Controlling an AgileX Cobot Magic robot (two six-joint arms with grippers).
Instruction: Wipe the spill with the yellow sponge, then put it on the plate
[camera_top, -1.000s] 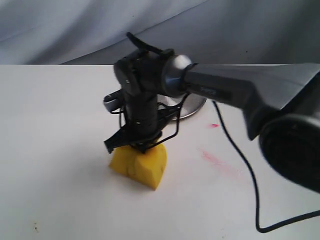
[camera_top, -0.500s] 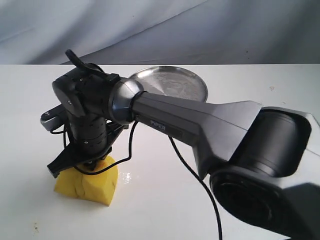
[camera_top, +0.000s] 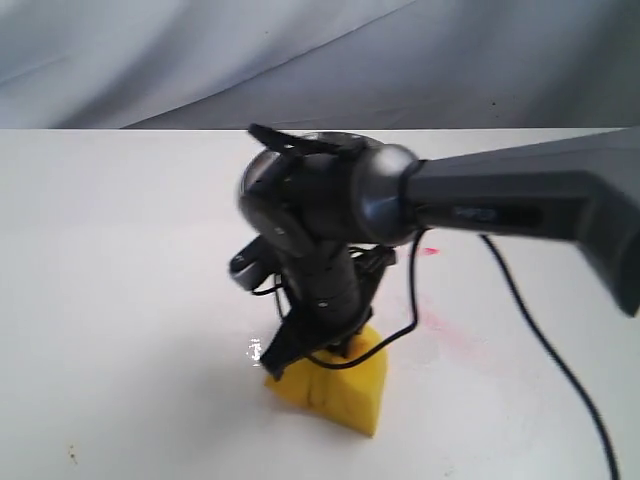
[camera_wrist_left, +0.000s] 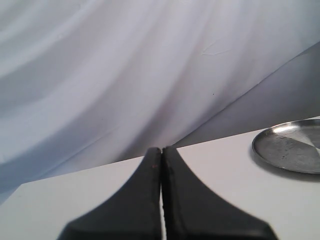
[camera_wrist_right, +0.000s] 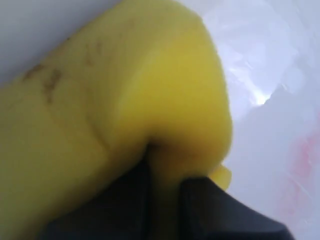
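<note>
The yellow sponge (camera_top: 335, 392) stands pressed on the white table, squeezed at its top between the fingers of my right gripper (camera_top: 320, 355), which points straight down and is shut on it. In the right wrist view the sponge (camera_wrist_right: 125, 95) fills most of the picture and bulges around the gripper (camera_wrist_right: 165, 170). A small wet glint (camera_top: 257, 350) lies just left of the sponge; no amber puddle shows. The right arm hides the plate in the exterior view. It appears in the left wrist view as a shiny steel plate (camera_wrist_left: 290, 147). My left gripper (camera_wrist_left: 161, 150) is shut and holds nothing.
A pink-red smear (camera_top: 440, 325) lies right of the sponge, with a small red dot (camera_top: 430, 250) farther back. A black cable (camera_top: 545, 350) trails from the right arm over the table. Grey cloth (camera_top: 200, 60) hangs behind the table.
The right gripper dragged the sponge left across the table, then back right and nearer the front edge. The plate, in view half a second ago, is behind the arm again.
</note>
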